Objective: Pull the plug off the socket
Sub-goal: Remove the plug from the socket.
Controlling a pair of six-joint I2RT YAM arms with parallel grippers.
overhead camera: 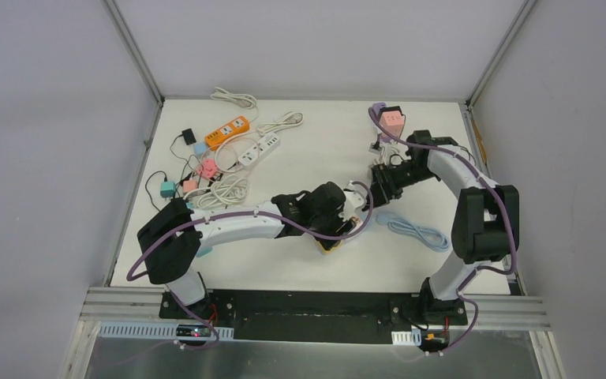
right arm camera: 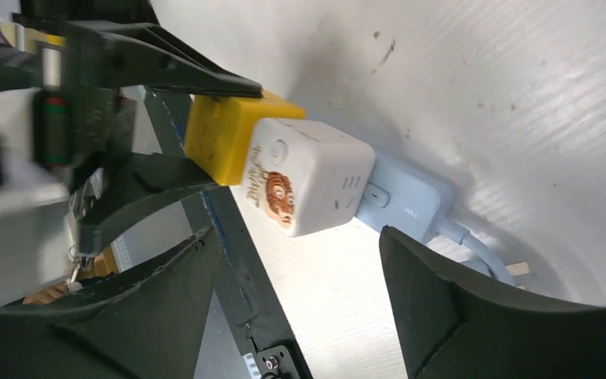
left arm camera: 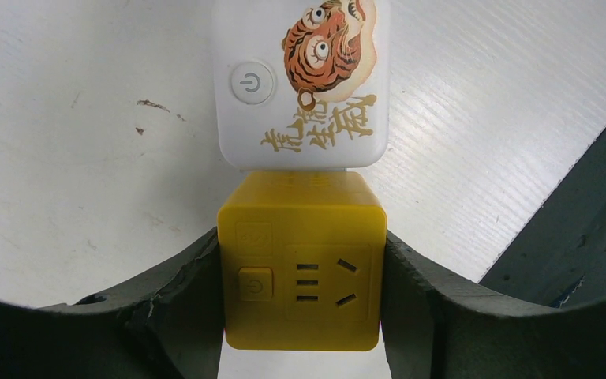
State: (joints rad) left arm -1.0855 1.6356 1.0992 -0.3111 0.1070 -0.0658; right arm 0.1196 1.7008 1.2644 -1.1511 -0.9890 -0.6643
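A yellow cube socket (left arm camera: pixel 301 268) lies mid-table, and my left gripper (left arm camera: pixel 301 246) is shut on its two sides. A white cube adapter with a tiger print (left arm camera: pixel 300 79) is plugged into its far face. A light-blue plug (right arm camera: pixel 402 201) sits in the white cube's other side, and its cable (overhead camera: pixel 418 230) coils to the right. My right gripper (right arm camera: pixel 300 292) is open and empty, its jaws spread just short of the white cube (right arm camera: pixel 308 185) and the blue plug. In the top view the left gripper (overhead camera: pixel 335 230) and the right gripper (overhead camera: pixel 372 191) nearly meet.
An orange power strip (overhead camera: pixel 227 132), a white power strip (overhead camera: pixel 258 150), pink and teal cube sockets (overhead camera: pixel 205 170) and tangled cords lie at the back left. A pink cube socket (overhead camera: pixel 393 120) sits at the back right beside the right arm.
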